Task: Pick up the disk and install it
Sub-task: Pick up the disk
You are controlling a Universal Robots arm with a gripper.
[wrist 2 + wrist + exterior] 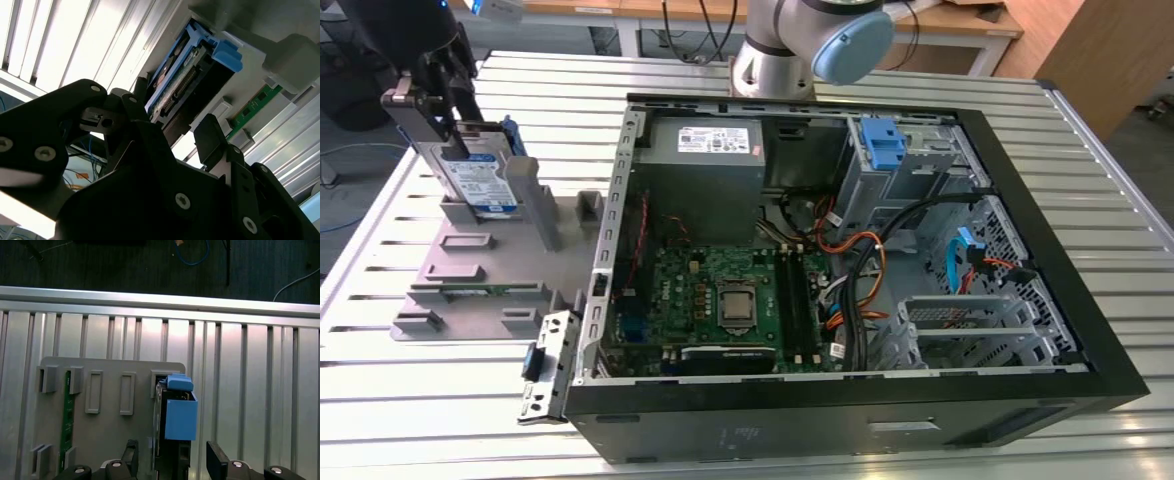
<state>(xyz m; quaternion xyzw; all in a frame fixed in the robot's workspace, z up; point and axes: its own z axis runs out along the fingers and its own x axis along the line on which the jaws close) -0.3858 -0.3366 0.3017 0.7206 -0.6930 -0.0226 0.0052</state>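
The gripper (173, 452) stands open, fingers (217, 464) either side of the disk (478, 172), which stands on edge in the holder (500, 262) at the exterior view's upper left. Closing off-centre, or on the blue bracket (180, 420) alone, could jam the disk in its slot or drop it short of the computer case (854, 400).

disk (478, 172) lower edge hidden by grey stand (467, 250), claw (173, 450) body cut off

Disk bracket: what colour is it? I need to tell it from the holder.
Blue. The disk bracket shows best in the first wrist view.
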